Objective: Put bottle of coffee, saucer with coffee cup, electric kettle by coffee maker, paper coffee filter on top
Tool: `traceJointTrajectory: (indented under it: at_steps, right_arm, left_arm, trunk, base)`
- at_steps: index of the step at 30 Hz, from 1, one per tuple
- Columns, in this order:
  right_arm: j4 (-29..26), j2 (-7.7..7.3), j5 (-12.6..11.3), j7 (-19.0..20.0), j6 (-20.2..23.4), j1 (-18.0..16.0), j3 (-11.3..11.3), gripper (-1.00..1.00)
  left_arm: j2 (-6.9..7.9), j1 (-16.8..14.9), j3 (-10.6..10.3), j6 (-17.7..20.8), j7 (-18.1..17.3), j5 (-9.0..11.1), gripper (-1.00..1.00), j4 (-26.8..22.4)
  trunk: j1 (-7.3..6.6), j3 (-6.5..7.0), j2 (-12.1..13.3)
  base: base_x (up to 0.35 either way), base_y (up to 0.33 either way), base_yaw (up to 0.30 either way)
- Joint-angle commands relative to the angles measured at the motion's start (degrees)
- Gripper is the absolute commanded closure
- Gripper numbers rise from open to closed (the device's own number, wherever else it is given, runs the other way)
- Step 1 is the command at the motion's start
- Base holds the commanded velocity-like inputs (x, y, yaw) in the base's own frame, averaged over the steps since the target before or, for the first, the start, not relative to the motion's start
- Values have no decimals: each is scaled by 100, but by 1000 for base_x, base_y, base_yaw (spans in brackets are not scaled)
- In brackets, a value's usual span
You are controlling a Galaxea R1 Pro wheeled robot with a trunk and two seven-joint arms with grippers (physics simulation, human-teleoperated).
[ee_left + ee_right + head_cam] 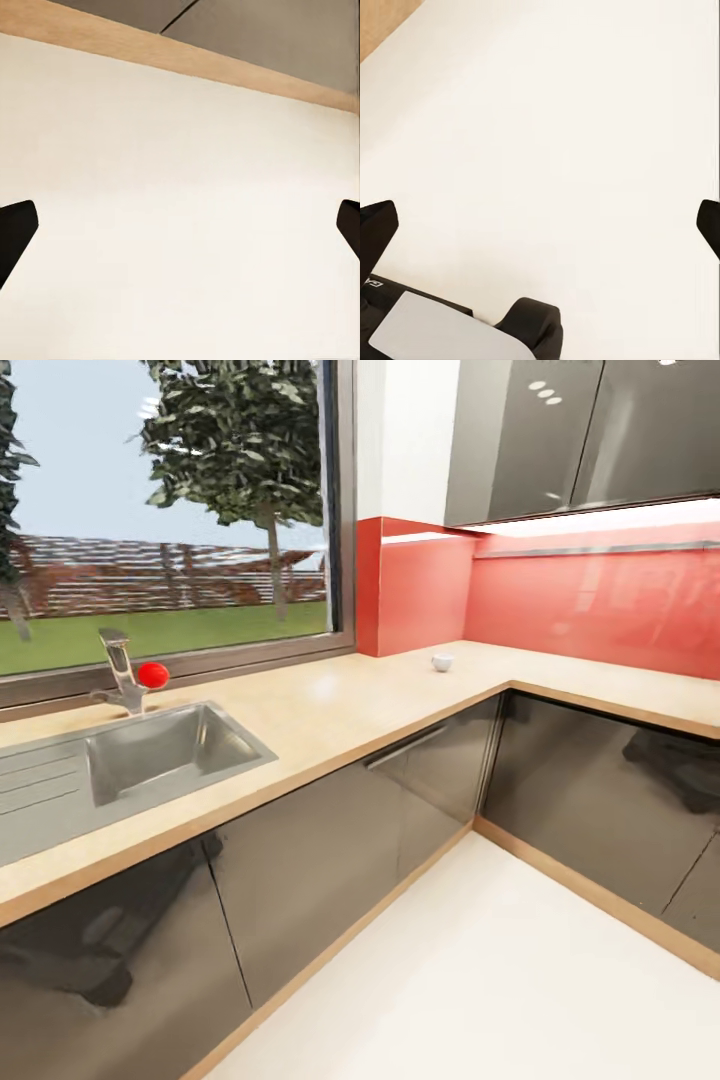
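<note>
Coffee cup (pixel 442 661) – apparently upright – on kitchen countertop (pixel 330 710).

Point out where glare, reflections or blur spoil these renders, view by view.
Head view: glossy dark cabinet fronts mirror blurry shapes; the red backsplash catches a light strip's glare; the coffee cup is small but sharp. Both wrist views: flat, evenly lit pale floor, no shadows.
</note>
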Motion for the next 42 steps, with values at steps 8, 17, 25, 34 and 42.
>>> traceJointTrajectory:
  at_steps: [8,17,25,34,42]
  right_arm:
    - [9,-2,-39,-2,-40,-7,48,-100]
    - [10,-2,-37,-22,-51,-7,48,-100]
    - [10,4,-30,-28,-52,-7,48,-100]
    - [10,6,-30,-29,-52,-7,48,-100]
    - [10,7,-30,-29,-52,-7,48,-100]
  left_arm:
    - [-1,-2,25,-3,-31,-4,-100,6]
    - [-1,-2,25,-3,-30,-4,-100,7]
    - [-3,-2,18,-3,-24,-4,-100,5]
    - [-8,-2,18,-3,-24,-6,-100,3]
    - [-9,-2,18,-3,-24,-8,-100,3]
  trunk:
    - [2,-6,-2]
    - [2,-6,-2]
    - [2,-6,-2]
    - [2,-6,-2]
    - [2,-6,-2]
  base:
    - [225,-267,-230]
    - [225,-267,-34]
    - [225,-267,-1]
    - [214,-267,0]
    - [185,-267,0]
